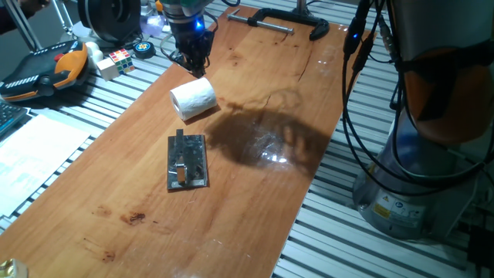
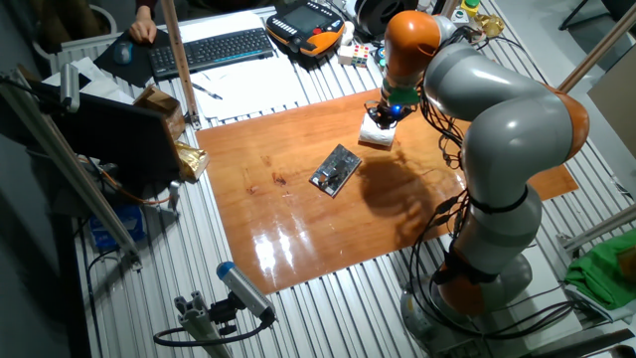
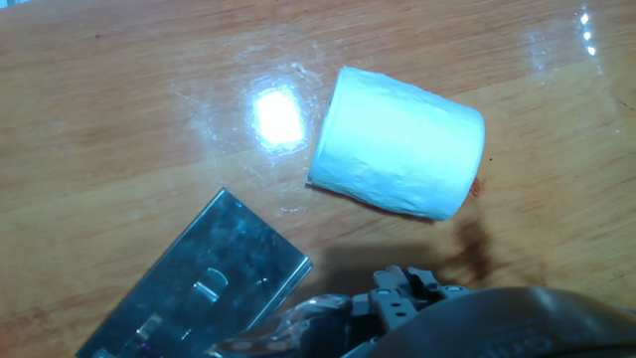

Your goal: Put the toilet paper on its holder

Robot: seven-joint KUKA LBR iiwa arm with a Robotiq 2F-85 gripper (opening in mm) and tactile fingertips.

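Grey metal plate holder (image 3: pixel 194 288) with its upright peg filled the hand view's lower left. White cylindrical toilet paper roll (image 3: pixel 397 141) lay on its side on the wooden table (image 1: pixel 255 193), upper centre. Gripper (image 1: pixel 194 65) hovered just above the roll; jaw state could not be told.

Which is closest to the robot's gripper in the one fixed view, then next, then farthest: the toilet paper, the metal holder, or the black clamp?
1. The toilet paper, lying on its side just below the gripper.
2. The holder, mid-table, nearer the camera.
3. The black clamp, at the table's far edge.
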